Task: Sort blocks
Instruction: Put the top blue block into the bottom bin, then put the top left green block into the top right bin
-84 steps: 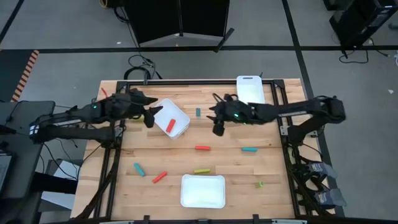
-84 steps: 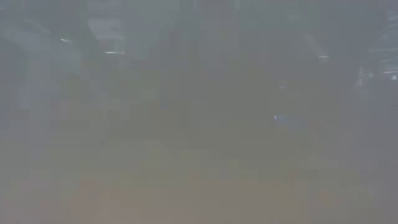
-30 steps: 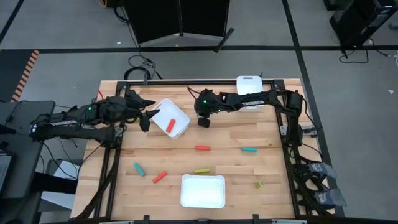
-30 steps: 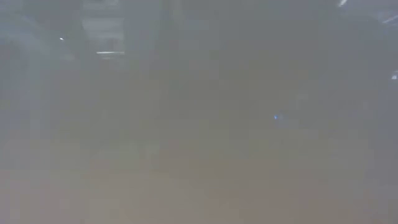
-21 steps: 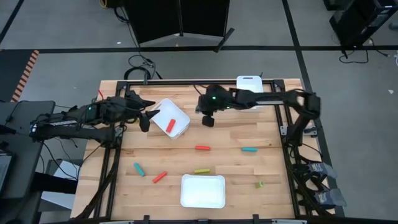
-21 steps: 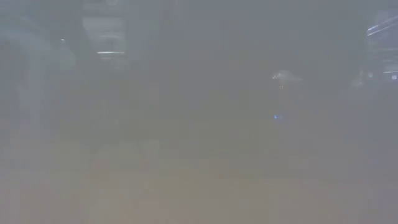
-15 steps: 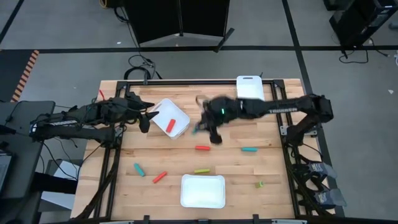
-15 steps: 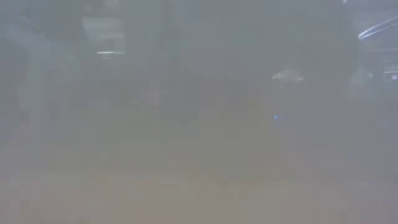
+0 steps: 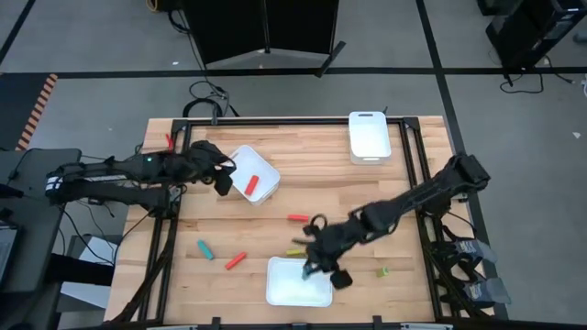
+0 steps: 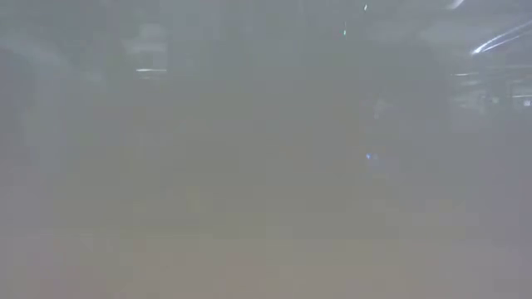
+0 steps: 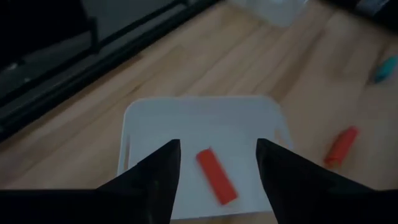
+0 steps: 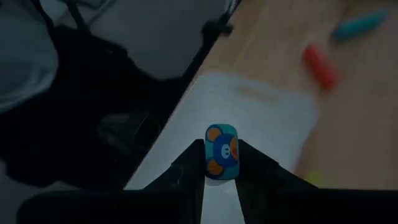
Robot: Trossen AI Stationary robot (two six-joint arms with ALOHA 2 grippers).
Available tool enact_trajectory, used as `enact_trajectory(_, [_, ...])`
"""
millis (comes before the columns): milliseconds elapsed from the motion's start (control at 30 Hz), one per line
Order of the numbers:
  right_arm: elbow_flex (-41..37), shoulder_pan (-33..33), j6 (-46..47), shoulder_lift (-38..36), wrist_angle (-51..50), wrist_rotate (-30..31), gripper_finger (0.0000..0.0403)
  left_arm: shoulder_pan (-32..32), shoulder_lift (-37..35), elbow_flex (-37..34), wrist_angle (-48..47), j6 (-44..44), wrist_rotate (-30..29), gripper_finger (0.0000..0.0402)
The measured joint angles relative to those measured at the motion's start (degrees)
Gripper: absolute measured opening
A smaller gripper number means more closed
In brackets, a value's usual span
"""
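My right gripper (image 9: pixel 314 266) hangs over the far edge of the near white tray (image 9: pixel 298 286), shut on a teal block with an orange pattern (image 12: pixel 222 151). My left gripper (image 9: pixel 223 180) is open beside the tilted left tray (image 9: pixel 261 165), where one red block (image 9: pixel 251 184) lies flat; the left wrist view shows it (image 11: pixel 217 176) between the fingers, farther off. On the table lie a red block (image 9: pixel 298 218), a yellow-green one (image 9: pixel 295 251), a teal one (image 9: pixel 204 249), another red one (image 9: pixel 236 260) and a small green one (image 9: pixel 383 271). The low view is fogged over. My right gripper pinches the teal block between its two fingers (image 12: pixel 186 163), which press on its two long sides (image 12: pixel 208 155). The block's end sticks out past the fingertips. It is lifted clear, above the near tray (image 12: pixel 249 118).
A third white tray (image 9: pixel 369 135) sits at the far edge, right of the middle. The right arm (image 9: pixel 404 202) slants across the table's right half and hides part of the board there. Bare wood shows in the middle and at the near left.
My right gripper has risen from beside the left tray with the teal block and swung fast toward the near edge, ending over the near tray. The block has left the table. My left gripper has shifted slightly toward the left tray.
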Motion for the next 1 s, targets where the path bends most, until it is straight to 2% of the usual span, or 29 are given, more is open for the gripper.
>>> enact_trajectory(167, [0.0, 1.8, 6.6, 6.0, 0.2, -0.2, 0.0092, 0.0, 3.5, 0.0, -1.7, -1.4, -1.4, 0.0208])
enact_trajectory(400, [-0.1, 1.7, 7.5, 8.6, 1.5, 0.0, 0.0171, 0.2, 5.5, 0.0, -7.2, -3.9, -1.5, 0.0217])
enact_trajectory(500, [-0.1, 1.4, 4.8, 7.2, 1.9, 0.6, 0.0206, 2.4, 6.3, 0.5, -11.1, -4.8, -0.4, 0.0221])
enact_trajectory(667, [0.0, 0.4, -1.7, 1.5, 0.8, 7.0, 0.0243, 9.0, 10.3, 4.3, -20.4, -2.7, 3.4, 0.0222])
enact_trajectory(833, [0.0, -1.0, -5.5, -3.4, -3.2, 9.6, 0.0248, 14.9, 17.3, 8.1, -28.6, 5.2, 5.0, 0.0222])
enact_trajectory(1000, [-0.7, -1.8, -7.2, -5.9, -6.2, 10.4, 0.0245, 18.9, 24.0, 8.9, -32.1, 13.4, 5.4, 0.0222])
